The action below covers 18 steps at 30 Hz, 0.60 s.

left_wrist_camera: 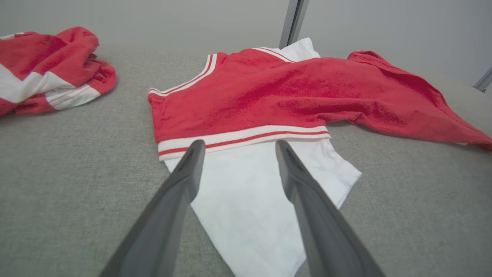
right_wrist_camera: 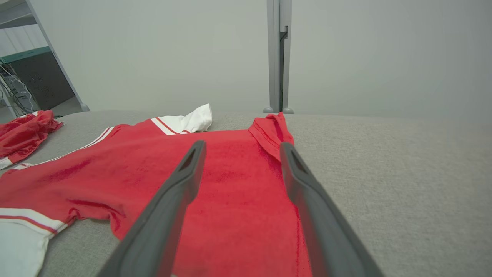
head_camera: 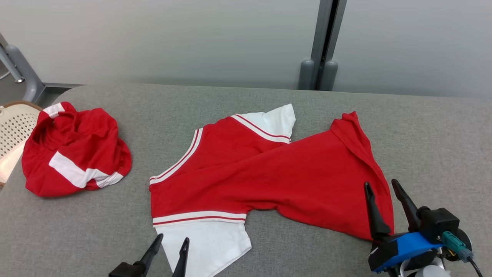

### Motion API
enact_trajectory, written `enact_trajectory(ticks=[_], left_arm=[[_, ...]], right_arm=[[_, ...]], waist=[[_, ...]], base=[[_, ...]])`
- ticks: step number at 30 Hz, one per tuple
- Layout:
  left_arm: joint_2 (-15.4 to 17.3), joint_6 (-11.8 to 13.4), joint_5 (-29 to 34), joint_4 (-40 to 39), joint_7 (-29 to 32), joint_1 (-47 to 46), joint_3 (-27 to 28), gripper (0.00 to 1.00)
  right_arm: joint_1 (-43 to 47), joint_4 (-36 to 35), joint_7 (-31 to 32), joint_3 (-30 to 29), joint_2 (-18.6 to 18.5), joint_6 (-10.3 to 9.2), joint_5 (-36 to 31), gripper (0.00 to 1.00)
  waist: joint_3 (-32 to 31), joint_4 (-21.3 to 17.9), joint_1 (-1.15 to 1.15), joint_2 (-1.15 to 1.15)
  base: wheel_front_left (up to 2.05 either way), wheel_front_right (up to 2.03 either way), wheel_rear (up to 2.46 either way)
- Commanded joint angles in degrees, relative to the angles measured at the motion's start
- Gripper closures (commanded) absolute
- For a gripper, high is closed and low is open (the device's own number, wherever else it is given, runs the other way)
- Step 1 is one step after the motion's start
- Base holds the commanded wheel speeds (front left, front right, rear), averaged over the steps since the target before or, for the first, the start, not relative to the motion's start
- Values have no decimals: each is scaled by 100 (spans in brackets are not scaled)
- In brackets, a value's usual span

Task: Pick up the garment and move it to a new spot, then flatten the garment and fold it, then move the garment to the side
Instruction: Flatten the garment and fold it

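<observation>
One white basket (head_camera: 13,129) is seen at nine o'clock, its contents hidden, and the red garment (head_camera: 269,169), white-sleeved, is spread twisted by the released left gripper (head_camera: 173,239) and right gripper (head_camera: 380,184).

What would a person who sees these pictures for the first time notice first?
The eye goes first to the red T-shirt with white sleeves, spread partly flat across the middle of the grey table. A second red and white garment lies crumpled near the table's left edge. The left pincer stands open at the near white sleeve, and the right pincer stands open at the shirt's right end.
</observation>
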Motion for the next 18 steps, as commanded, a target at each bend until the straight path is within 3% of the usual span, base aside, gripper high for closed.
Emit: enact_trajectory(ticks=[1, 10, 18], left_arm=[[41, 60, 43, -153, -19, 3, 110, 0], [3, 347, 177, -742, -18, -41, 837, 0], [-104, 454, 276, -843, -19, -263, 1476, 0]], right_arm=[[66, 25, -7, -4, -20, 1, 49, 0], [47, 36, -37, -25, -19, 1, 34, 0], [84, 0, -44, -91, -35, 1, -19, 0]], waist=[[-14, -32, 0, 0], [-91, -308, 0, 0], [-168, -650, 0, 0]], base=[[0, 0, 0], [0, 0, 0], [0, 0, 0]])
